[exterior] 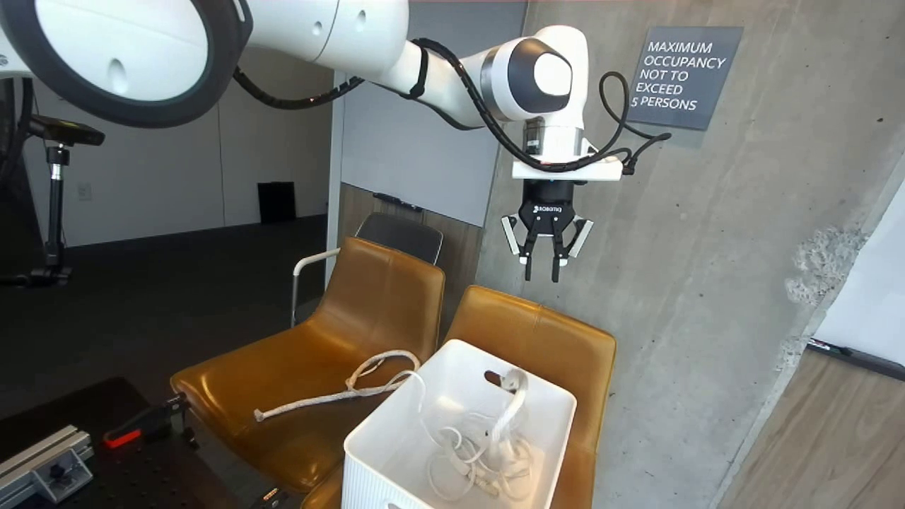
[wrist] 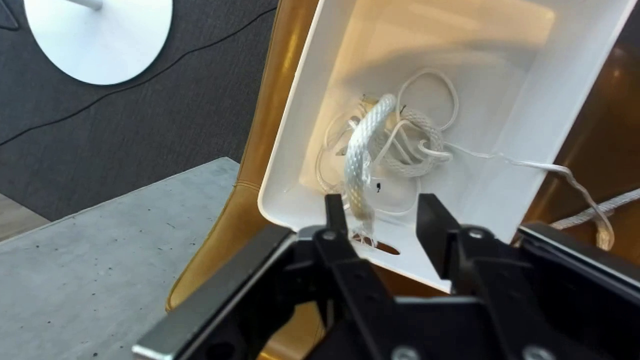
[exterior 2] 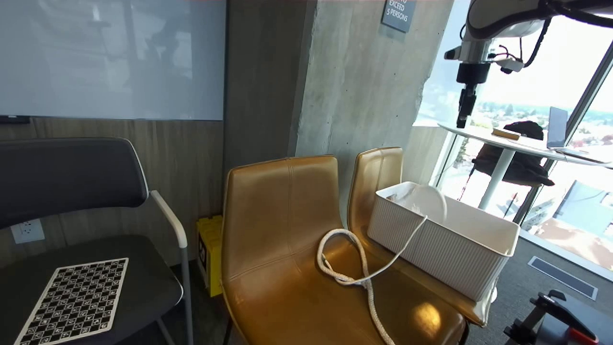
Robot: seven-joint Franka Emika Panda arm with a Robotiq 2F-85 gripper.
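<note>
My gripper (exterior: pixel 541 272) is open and empty, pointing down high above a white bin (exterior: pixel 389 442). It also shows in an exterior view (exterior 2: pixel 463 120) and in the wrist view (wrist: pixel 377 212). The bin, with ribbed outer walls (exterior 2: pixel 431 247), stands on a tan chair. Inside, a thick white rope (wrist: pixel 367 137) with a frayed end leans up towards the handle slot (wrist: pixel 387 248). Thinner white cords (wrist: pixel 425 150) lie coiled on the bin floor. One thin cord (exterior 2: pixel 409 244) runs over the rim to a knotted, looped rope (exterior 2: pixel 371 306) on the neighbouring tan chair.
The bin's tan chair (exterior: pixel 594 353) stands against a concrete column (exterior: pixel 679 283). The neighbouring tan chair (exterior 2: pixel 287 306) is beside it. A dark chair (exterior 2: pixel 158 268) holds a checkered board (exterior 2: pixel 76 297). A round table (exterior 2: pixel 527 146) holds a laptop. A clamp (exterior: pixel 152 420) sits at the dark bench.
</note>
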